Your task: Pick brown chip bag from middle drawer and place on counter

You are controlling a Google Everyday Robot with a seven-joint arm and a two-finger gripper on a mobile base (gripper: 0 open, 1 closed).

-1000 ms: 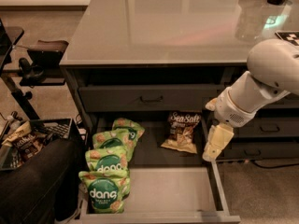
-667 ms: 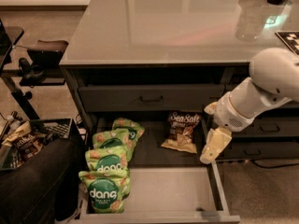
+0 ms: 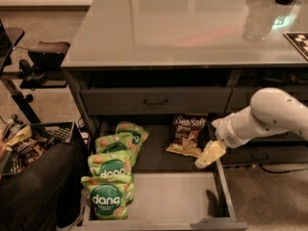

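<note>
- Counter (image 3: 183, 28): wide, glossy grey-green top over the cabinet.
- Middle drawer (image 3: 173, 196): pulled open, its back in deep shadow.
- Green dang bags (image 3: 111, 177): stacked at the drawer's left.
- Brown chip bag (image 3: 187, 131): leans at the drawer's back, right of centre. We judge it light, crinkly, slippery and crushable, best pinched at the top seam.
- Gripper (image 3: 210, 154): just beside the bag's lower right corner. It is open.

- counter (image 3: 183, 28): glossy grey-green, thin dark edge
- middle drawer (image 3: 168, 198): dark-grey sides, pale grey floor
- brown chip bag (image 3: 186, 134): dark brown, white "Sea Salt" lettering, tan edges
- dang bags (image 3: 109, 196): green, white lettering
- gripper (image 3: 210, 154): pale cream, over middle drawer's right side, just right of brown chip bag
- arm (image 3: 269, 114): white
</note>
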